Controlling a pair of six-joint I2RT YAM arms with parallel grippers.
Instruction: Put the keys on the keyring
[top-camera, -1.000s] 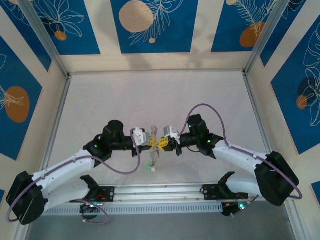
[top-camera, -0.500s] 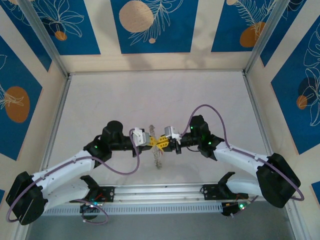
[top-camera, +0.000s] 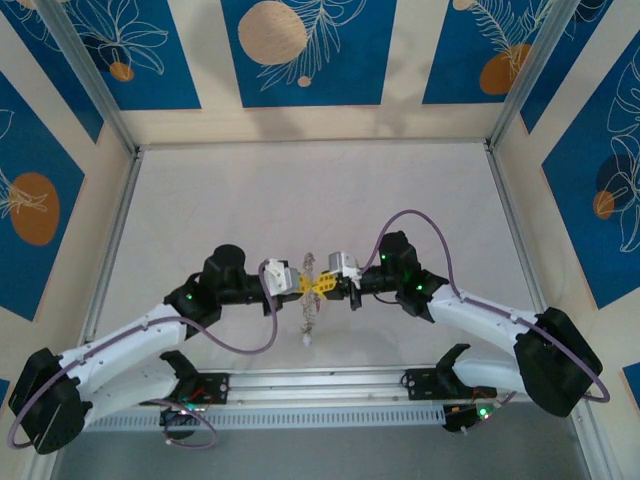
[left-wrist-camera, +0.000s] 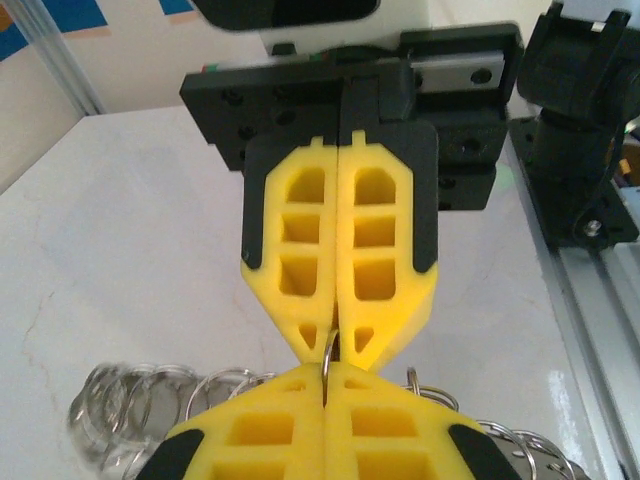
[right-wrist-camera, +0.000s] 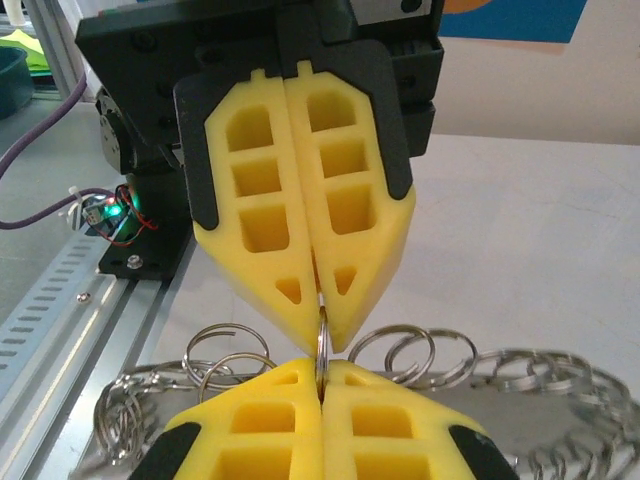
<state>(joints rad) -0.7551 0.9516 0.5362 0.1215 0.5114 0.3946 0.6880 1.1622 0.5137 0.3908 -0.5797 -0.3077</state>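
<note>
A robotics lab: an enclosed tabletop test cell

A left arm (top-camera: 130, 342) and a right arm (top-camera: 480, 312), white links with black joints, are bolted side by side to an aluminium rail (top-camera: 320, 385) at the near edge of a bare white tabletop (top-camera: 300, 190), with a slotted cable duct (top-camera: 300, 419) in front; aluminium extrusion posts (top-camera: 95, 100) frame cream wall panels (top-camera: 308, 50) printed with blue-and-orange leaf patterns, purple cables (top-camera: 420, 215) loop off the arms, and green indicator lights (top-camera: 482, 411) glow beside exposed wiring (right-wrist-camera: 110, 212)
</note>
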